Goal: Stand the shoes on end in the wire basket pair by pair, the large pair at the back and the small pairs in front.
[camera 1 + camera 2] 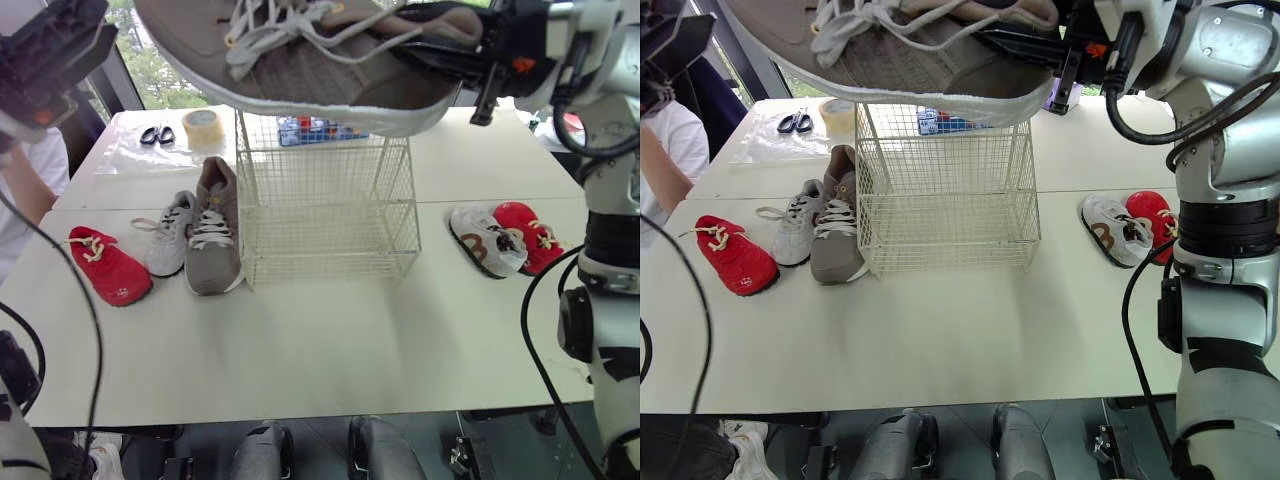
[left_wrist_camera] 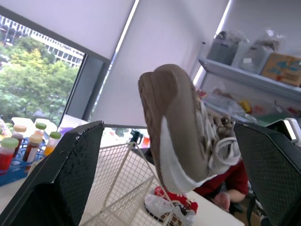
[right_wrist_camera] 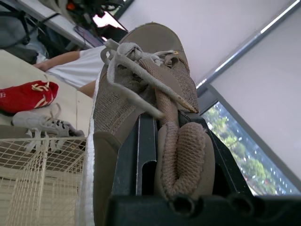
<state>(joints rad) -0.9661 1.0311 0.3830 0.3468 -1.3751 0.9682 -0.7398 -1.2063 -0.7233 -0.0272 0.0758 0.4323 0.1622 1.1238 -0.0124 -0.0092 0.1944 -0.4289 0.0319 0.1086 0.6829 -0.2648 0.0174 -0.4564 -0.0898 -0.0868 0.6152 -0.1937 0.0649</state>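
Overhead, right fingers (image 3: 134, 155) pinch a lace-up taupe mesh sneaker (image 1: 300, 60).

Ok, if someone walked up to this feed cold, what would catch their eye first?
The big taupe shoe, held high by its heel in the right gripper, sole down, over the empty wire basket. Next, the loose shoes on the table: its taupe mate with a grey shoe and a red shoe on the basket's left, a white shoe and a second red shoe on its right.
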